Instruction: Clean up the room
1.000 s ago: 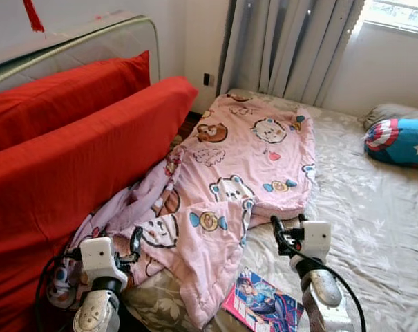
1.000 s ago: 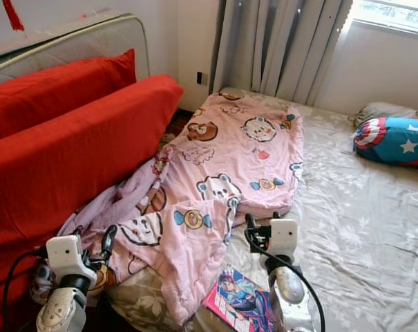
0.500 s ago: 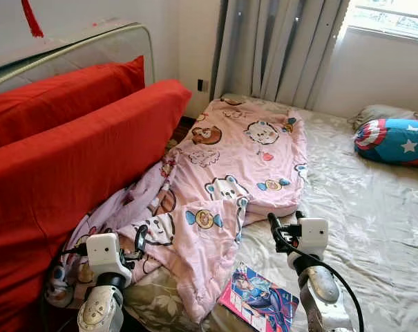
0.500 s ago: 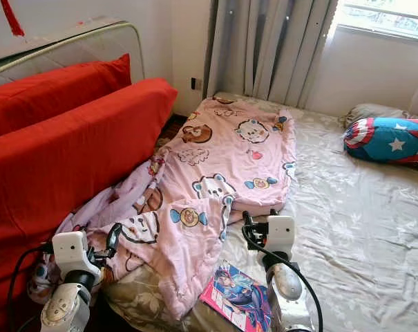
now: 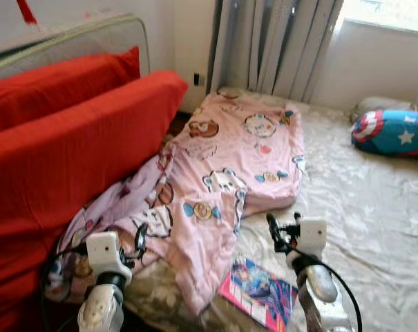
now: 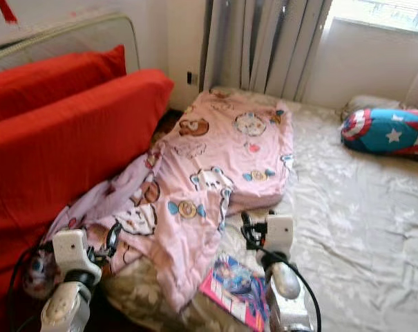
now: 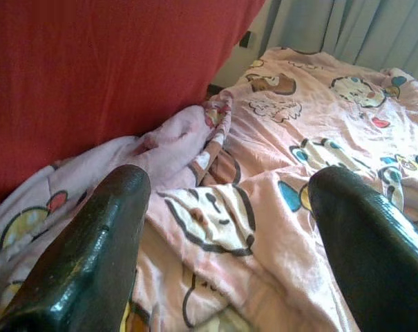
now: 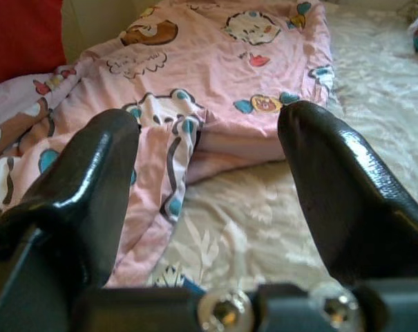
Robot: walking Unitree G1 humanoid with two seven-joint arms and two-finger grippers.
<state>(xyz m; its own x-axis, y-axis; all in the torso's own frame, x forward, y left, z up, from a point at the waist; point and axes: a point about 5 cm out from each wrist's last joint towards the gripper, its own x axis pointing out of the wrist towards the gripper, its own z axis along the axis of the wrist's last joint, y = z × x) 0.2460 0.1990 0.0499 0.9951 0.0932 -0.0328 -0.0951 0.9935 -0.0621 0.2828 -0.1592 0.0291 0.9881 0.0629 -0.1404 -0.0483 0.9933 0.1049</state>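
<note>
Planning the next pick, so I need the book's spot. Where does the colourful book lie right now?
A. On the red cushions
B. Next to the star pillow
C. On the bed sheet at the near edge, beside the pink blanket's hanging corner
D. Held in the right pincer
C: the book lies flat on the bed sheet beside the pink blanket, near the open, empty right pincer.

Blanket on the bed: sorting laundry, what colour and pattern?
Pink blanket with cartoon animals; clearest in the left eye view.

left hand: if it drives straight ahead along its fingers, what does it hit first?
Most likely the pink cartoon-print blanket. The left hand is open and points at the rumpled folds lying just ahead, beside the red mattress. Nothing else shows between the fingers, though depth is hard to judge.
</note>
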